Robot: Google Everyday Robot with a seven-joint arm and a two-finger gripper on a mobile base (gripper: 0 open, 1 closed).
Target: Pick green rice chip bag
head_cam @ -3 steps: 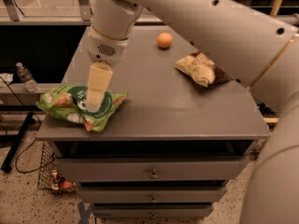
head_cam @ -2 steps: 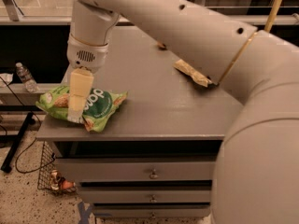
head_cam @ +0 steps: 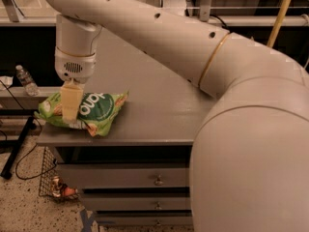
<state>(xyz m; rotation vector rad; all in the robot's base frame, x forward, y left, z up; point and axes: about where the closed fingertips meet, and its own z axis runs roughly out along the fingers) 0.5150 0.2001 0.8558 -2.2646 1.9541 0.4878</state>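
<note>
The green rice chip bag (head_cam: 99,111) lies flat and crinkled at the front left corner of the grey cabinet (head_cam: 159,115), and its left end seems to stick out a little past the cabinet's left edge. The gripper (head_cam: 71,111) points down at a slight tilt onto that left part of the bag, its pale tip apparently against the foil. It hangs from the thick white arm (head_cam: 164,37) that reaches across above the cabinet top. From where I stand I cannot tell whether it is spread, pressed together, or pinching the bag, and that is what worries me. If it catches only a thin fold of slippery foil, I'd expect the bag to slide out on the lift. So close to the corner, it would likely drop off the cabinet's left side rather than back onto the top. A downward push on the poorly supported end could tip it over the same way. A wire basket (head_cam: 52,182) sits on the floor below that left side, and a water bottle (head_cam: 25,80) stands on a low ledge further left of the cabinet. A fallen bag would end up down there. Squeezing hard could also crush what is inside.
</note>
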